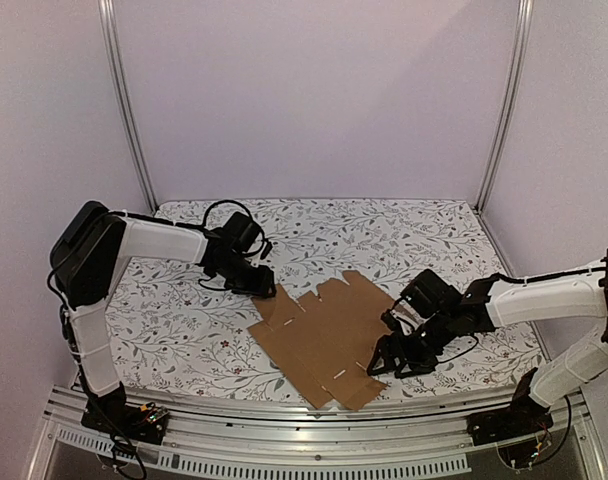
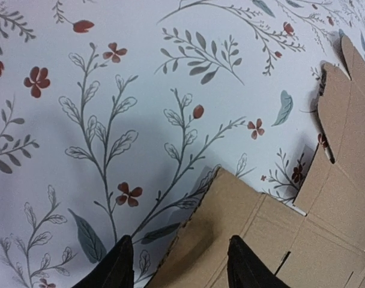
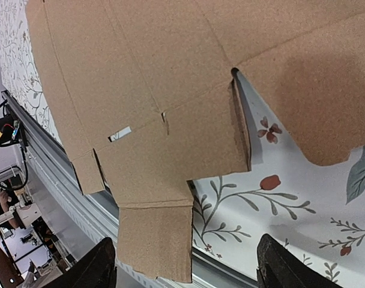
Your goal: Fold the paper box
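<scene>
Found the paper box (image 1: 324, 340) as a flat, unfolded brown sheet on the flowered table cover (image 1: 384, 240), close to the front rail (image 1: 314, 425) and between the two arms. Saw the left gripper (image 1: 261, 285) low at the sheet's far left corner, with fingers (image 2: 117, 267) spread apart: one above the cloth, the other above the cardboard, straddling the corner's edge. Could not tell whether either tip touched the sheet; noted no pinch. Saw the right gripper (image 1: 392, 357) at the sheet's right side, with fingers (image 3: 104, 264) spread wide around a small end tab. Noted that tab much nearer one finger than the other. Noted nothing held there either.
</scene>
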`<state>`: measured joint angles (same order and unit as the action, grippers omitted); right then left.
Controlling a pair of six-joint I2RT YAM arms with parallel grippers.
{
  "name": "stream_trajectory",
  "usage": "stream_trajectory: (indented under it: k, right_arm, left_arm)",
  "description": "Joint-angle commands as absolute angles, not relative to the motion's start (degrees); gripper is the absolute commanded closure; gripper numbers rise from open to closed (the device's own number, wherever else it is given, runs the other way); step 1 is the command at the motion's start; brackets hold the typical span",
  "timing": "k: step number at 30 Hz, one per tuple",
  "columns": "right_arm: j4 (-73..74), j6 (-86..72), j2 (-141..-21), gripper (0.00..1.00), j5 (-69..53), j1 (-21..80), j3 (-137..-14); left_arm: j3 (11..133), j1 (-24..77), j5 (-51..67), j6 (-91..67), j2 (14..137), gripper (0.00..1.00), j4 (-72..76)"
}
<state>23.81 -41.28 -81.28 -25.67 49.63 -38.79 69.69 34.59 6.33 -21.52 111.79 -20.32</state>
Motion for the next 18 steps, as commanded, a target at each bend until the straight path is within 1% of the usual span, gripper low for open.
stream_trajectory:
  k: [1,4,11,18]
  right_arm:
    - [20.4,-44.0,-83.1,0.22,-25.1,50.1,-37.8]
    - [19.6,-45.0,-84.2,0.25,-25.4,50.4,-37.8]
    - [19.7,-45.5,-84.2,0.27,-25.0,51.0,-37.3]
    - [21.3,-45.4,-82.4,0.29,-23.0,51.0,-37.0]
  left_arm:
    - [69.9,33.9,8.8,-20.8,113.2,0.52,-19.1]
    - [69.3,33.9,9.4,-20.9,113.1,0.56,-18.7]
    - [67.8,33.9,9.8,-20.9,112.2,0.71,-18.0]
    - [66.8,33.9,9.4,-20.8,111.5,0.91,-18.1]
